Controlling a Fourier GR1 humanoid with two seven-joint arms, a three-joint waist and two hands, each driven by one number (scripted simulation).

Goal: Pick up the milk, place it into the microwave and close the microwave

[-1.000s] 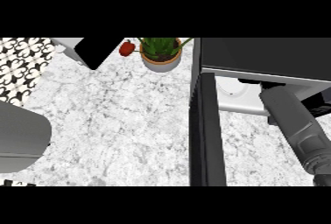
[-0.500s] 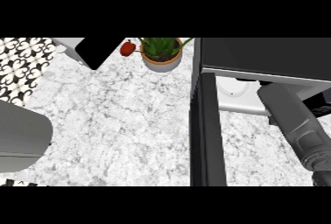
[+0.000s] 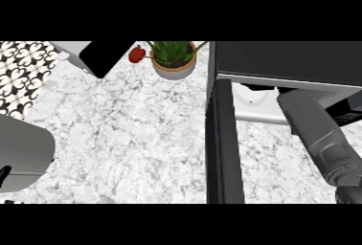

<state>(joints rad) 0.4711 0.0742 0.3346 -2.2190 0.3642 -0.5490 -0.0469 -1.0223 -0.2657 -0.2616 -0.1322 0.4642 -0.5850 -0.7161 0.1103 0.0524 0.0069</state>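
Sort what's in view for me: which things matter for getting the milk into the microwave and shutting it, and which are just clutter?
For the job:
- microwave
- its open door
- right forearm, reaching inside
The milk and right hand are out of sight.

Lying about:
- potted plant
- red round item beside it
- dark slab at the back

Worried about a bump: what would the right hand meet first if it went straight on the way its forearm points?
The hand itself is hidden under the microwave top; the right forearm aims into the open cavity, so probably its white interior. Depth unclear.
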